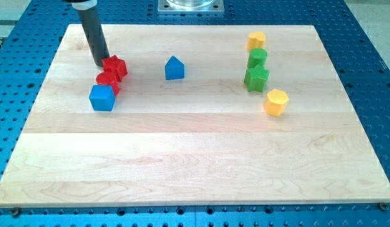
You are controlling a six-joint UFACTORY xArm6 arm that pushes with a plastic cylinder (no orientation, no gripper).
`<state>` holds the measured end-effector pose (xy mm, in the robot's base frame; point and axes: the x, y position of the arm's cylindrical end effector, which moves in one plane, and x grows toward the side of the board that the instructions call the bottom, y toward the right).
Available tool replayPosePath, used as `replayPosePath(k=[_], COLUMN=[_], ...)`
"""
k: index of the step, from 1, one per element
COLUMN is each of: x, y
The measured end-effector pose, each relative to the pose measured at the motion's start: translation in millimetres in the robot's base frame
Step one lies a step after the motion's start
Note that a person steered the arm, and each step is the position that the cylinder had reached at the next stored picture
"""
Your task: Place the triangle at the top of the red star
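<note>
The blue triangle-like block [174, 68], pointed at its top, stands alone at the upper middle of the wooden board [195, 157]. The red star-like block [116, 66] lies at the upper left, well to the left of the triangle. My tip [101, 64] rests against the star's left side. A second red block [108, 81], rounded in shape, touches the star from below. A blue cube [101, 98] sits right below that red block, touching it.
On the right, a yellow block [256, 40], a green rounded block [257, 58] and a green star-like block [256, 78] form a column. A yellow hexagon-like block [276, 101] lies below and to the right of them.
</note>
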<state>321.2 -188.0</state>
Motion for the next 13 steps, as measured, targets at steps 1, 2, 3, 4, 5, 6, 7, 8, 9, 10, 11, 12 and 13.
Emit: replayPosePath(k=[1, 2, 3, 4, 5, 6, 7, 8, 9, 10, 11, 12, 13], x=[0, 0, 0, 0, -32, -60, -4, 48, 40, 60, 90, 60, 45], y=[10, 22, 30, 30, 68, 155, 183, 184, 148, 128, 115, 106, 109])
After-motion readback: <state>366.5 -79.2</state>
